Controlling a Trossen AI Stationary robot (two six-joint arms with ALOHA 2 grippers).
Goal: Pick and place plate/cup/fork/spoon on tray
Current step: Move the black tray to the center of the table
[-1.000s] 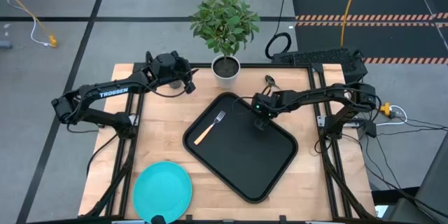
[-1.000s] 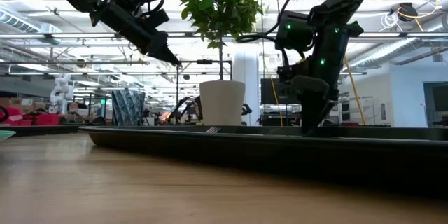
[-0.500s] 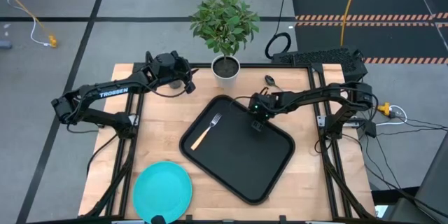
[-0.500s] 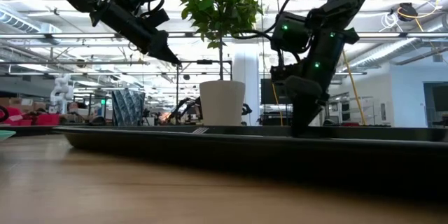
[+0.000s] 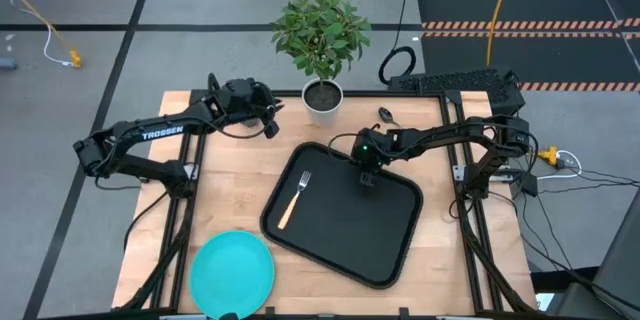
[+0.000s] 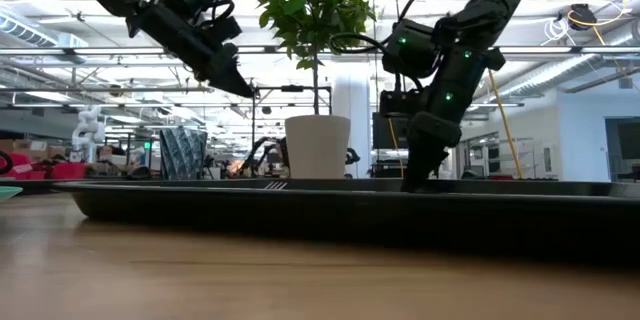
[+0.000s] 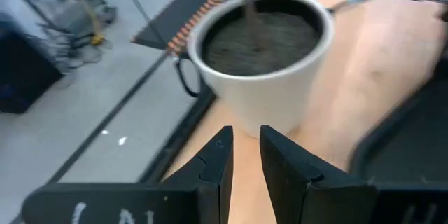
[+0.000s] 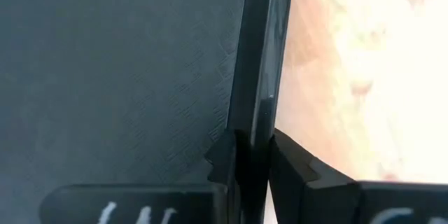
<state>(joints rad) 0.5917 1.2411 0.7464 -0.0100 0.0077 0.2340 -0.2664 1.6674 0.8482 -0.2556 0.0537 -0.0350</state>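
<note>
Right wrist view: the right end effector has just pinched the large black rectangular tray's raised rim and slid the tray, repositioning it on the worktop.

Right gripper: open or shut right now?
Shut on the tray's rim: the right gripper's fingers pinch the raised edge from both sides in the right wrist view.

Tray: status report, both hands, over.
Right hand shut on the tray rim. Left hand empty, raised near white pot. Fork on tray; plate off it. Nothing obstructing.
</note>
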